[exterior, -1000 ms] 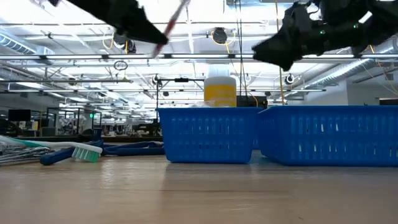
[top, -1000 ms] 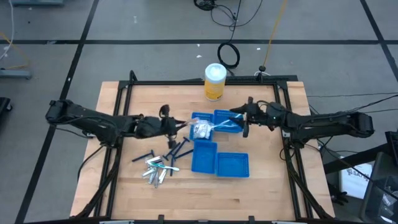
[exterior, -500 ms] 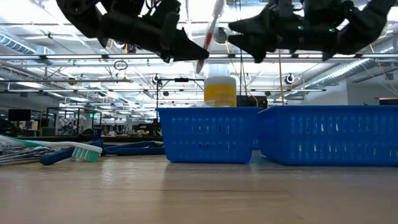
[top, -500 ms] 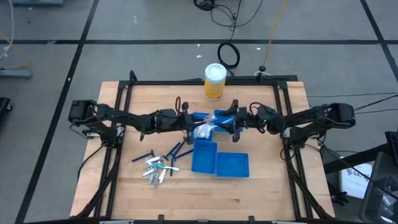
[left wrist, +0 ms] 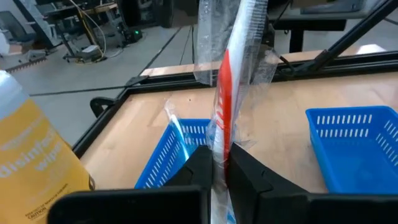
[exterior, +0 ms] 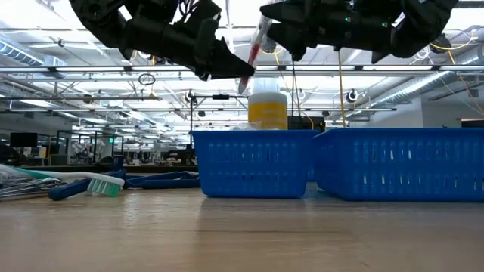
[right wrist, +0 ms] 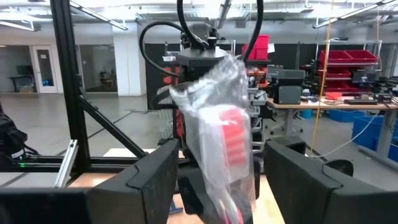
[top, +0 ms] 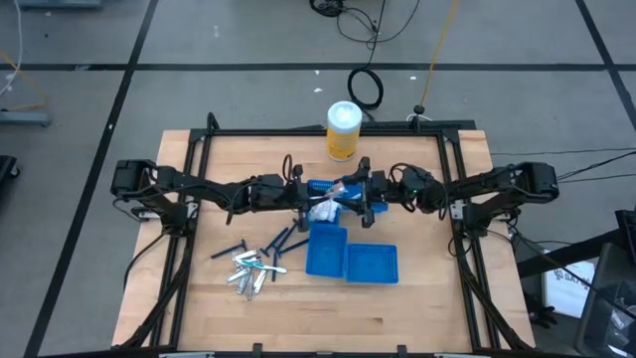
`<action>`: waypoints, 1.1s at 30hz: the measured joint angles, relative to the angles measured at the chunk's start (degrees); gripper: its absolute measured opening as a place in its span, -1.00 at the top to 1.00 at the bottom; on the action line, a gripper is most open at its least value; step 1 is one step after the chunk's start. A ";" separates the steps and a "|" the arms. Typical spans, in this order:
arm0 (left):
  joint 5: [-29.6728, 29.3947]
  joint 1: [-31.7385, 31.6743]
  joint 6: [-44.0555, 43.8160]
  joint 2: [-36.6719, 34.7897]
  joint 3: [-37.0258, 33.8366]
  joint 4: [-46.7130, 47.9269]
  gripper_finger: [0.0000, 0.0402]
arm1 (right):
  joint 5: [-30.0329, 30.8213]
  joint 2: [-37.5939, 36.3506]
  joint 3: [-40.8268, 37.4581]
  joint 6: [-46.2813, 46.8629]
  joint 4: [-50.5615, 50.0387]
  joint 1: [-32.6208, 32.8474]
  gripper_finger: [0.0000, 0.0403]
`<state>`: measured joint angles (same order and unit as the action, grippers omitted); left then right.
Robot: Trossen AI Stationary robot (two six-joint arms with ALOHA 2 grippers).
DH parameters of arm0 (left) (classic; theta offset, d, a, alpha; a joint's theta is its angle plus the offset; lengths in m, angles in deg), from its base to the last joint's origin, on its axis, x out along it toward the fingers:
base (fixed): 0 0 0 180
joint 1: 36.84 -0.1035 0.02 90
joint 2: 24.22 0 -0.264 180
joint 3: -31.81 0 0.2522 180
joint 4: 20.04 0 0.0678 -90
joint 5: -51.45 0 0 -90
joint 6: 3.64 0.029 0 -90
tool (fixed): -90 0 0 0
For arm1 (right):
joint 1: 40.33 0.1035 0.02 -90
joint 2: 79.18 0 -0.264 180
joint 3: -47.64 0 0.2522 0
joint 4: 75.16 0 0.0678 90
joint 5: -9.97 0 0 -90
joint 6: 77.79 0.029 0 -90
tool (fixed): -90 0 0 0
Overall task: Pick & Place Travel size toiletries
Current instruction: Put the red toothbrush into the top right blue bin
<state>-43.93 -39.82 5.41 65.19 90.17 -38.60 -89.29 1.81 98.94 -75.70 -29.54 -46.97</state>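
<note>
A red-and-white toothbrush in a clear wrapper [exterior: 255,47] is held slanting upward in the air above the blue trays. My left gripper [top: 304,196] is shut on it; it also shows in the left wrist view [left wrist: 225,93]. My right gripper [top: 360,195] is open, with its fingers [right wrist: 152,180] on either side of the wrapped brush head [right wrist: 219,140]; I cannot tell whether they touch the wrapper. More toiletries lie in a pile [top: 253,267] at the near left, beside several dark blue sticks [top: 284,239]. White packets [top: 322,207] lie in one blue tray. My left gripper pinches the wrapped toothbrush's handle [left wrist: 217,155] near its lower end between its two fingers, coming level from the table's left. The fingers lie across the handle. The toothbrush is lifted clear and stands tilted, with its head end up toward my right gripper.
Several blue mesh trays [top: 348,261] stand at the table's middle, two of them [top: 374,191] under the grippers. A tall yellow canister with a white lid [top: 343,129] stands at the far edge. A toothbrush with a green-and-white head [exterior: 102,183] lies on the table at the left.
My left gripper has carried the wrapped toothbrush toward the table's right, over the blue trays, then held still. My right gripper has gone toward the table's left until its open fingers stand around the toothbrush's upper end.
</note>
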 joint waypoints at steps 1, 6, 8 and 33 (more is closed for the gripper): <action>0.00 0.00 -0.01 0.00 0.00 -0.04 0.85 | 0.01 0.00 0.10 0.01 -0.07 0.00 -0.07; 0.00 0.00 -0.08 0.00 0.00 -0.37 0.94 | 0.12 0.00 0.22 0.13 -1.34 0.00 0.13; 0.00 0.00 -0.11 0.00 0.00 -0.37 0.96 | 0.12 0.00 0.22 0.06 -1.41 0.00 0.28; -8.22 0.86 -5.38 -4.22 0.07 3.61 0.08 | 0.45 -6.15 0.15 -1.77 -11.25 -3.42 0.82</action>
<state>-52.15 -38.96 0.03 60.97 90.23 -34.99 -88.84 -4.35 99.09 -77.47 -40.80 -50.38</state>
